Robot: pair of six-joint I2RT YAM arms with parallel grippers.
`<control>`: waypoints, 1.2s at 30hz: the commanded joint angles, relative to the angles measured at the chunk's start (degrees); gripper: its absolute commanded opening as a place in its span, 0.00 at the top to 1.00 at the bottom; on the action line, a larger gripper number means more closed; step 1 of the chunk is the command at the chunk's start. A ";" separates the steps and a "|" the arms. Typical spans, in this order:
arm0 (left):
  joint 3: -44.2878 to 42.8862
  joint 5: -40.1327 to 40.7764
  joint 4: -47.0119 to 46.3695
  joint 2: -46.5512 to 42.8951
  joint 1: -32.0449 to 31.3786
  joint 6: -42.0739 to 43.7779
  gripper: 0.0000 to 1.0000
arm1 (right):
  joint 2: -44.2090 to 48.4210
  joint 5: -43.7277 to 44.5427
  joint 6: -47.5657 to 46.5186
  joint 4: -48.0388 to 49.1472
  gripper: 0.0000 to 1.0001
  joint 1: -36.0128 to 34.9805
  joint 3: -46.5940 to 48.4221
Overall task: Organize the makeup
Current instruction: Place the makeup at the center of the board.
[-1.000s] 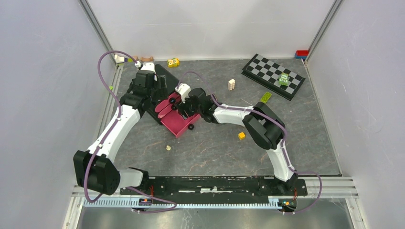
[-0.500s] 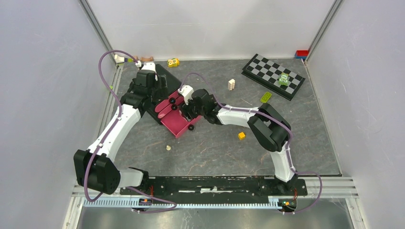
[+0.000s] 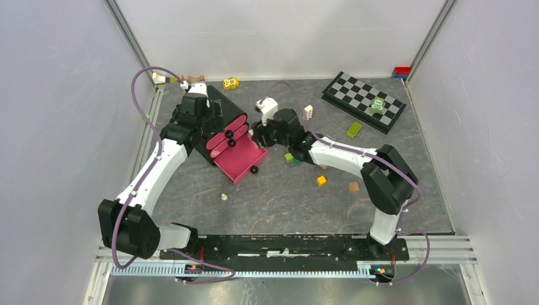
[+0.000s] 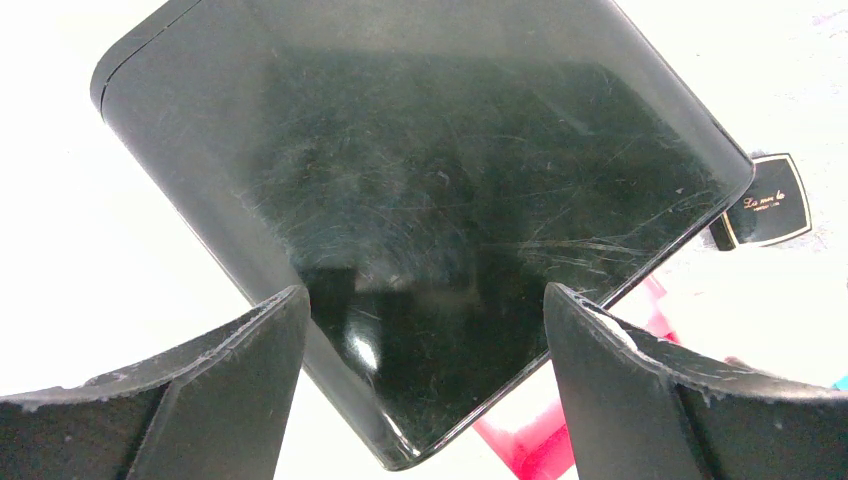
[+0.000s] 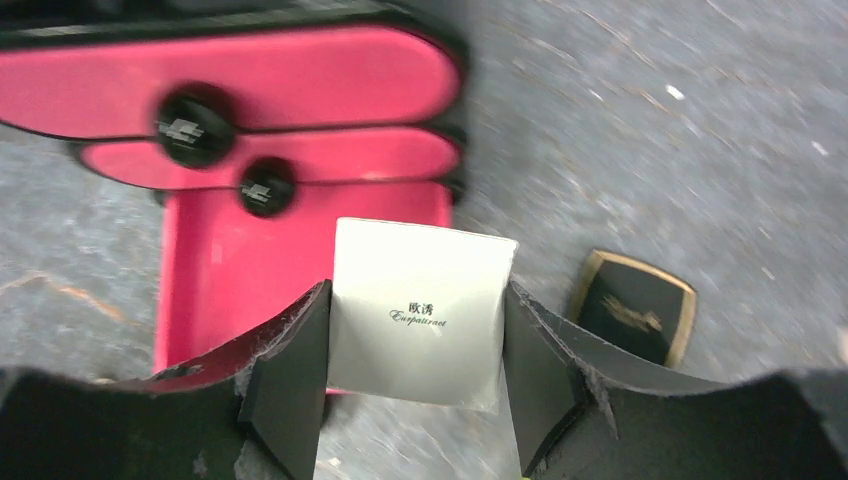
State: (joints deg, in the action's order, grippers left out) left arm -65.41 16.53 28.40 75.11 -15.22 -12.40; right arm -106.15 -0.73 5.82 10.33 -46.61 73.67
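The makeup case stands open, with a black lid (image 3: 224, 103), pink tiers and a pink tray (image 3: 236, 162). My left gripper (image 3: 193, 117) hangs open over the lid (image 4: 420, 150); its jaws (image 4: 425, 295) straddle the lid's near corner. Just right of the case, my right gripper (image 3: 259, 135) is shut on a white printed box (image 5: 420, 310), which touches both fingers above the tray's edge (image 5: 230, 270). A black square compact (image 5: 635, 305) with a gold rim lies on the mat beside the tray and also shows past the lid (image 4: 765, 200). No other makeup shows.
A chessboard (image 3: 362, 101) with a green toy lies back right. Loose blocks dot the mat: green (image 3: 354, 129), yellow (image 3: 321, 180), brown (image 3: 353, 187), cream (image 3: 308, 112). A yellow toy (image 3: 231, 83) sits by the back wall.
My right gripper has pulled back and to the right, off the case, uncovering the pink tiers and tray. Its elbow swung right, exposing more blocks. The left arm has not moved.
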 commanded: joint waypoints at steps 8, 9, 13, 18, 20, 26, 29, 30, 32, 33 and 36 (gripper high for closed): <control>2.65 -0.32 9.65 2.60 -0.51 0.02 0.08 | 9.72 9.39 4.28 -1.10 0.44 16.79 -12.47; 2.65 -0.38 9.65 2.65 -0.51 0.01 0.08 | 9.38 9.73 4.10 -1.82 0.44 17.69 -12.30; 2.73 -0.54 9.65 2.60 -0.51 0.01 0.08 | 6.93 10.03 3.93 -3.63 0.44 20.89 -11.05; 2.57 -0.62 9.64 2.84 -0.51 0.01 0.08 | 3.06 11.47 2.98 -5.22 0.39 22.41 -8.67; 2.57 -0.39 9.65 2.90 -0.51 0.01 0.08 | 1.28 12.34 2.50 -6.32 0.36 22.63 -7.14; 2.55 -0.42 9.65 2.89 -0.51 0.01 0.08 | -2.01 13.12 1.43 -7.50 0.21 22.80 -3.95; 2.54 -0.33 9.65 2.77 -0.51 0.01 0.08 | -1.35 13.24 1.53 -7.78 0.10 22.89 -3.61; 2.56 -0.32 9.65 2.79 -0.51 0.01 0.08 | -0.66 13.16 1.63 -7.78 0.09 22.87 -3.75; 2.56 -0.36 9.64 2.73 -0.51 0.01 0.08 | 0.91 12.85 1.95 -7.78 0.08 22.84 -4.05; 2.57 -0.34 9.63 2.75 -0.51 0.01 0.08 | 1.97 12.53 2.16 -7.78 0.08 22.80 -4.30; 2.57 -0.31 9.64 2.71 -0.51 0.01 0.08 | 3.88 8.89 2.22 -7.92 0.09 22.59 -3.79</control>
State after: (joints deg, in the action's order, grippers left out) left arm -65.41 16.56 28.38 75.13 -15.25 -12.40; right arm -107.42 11.03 7.90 1.30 -23.94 67.79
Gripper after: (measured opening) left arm 0.920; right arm 0.912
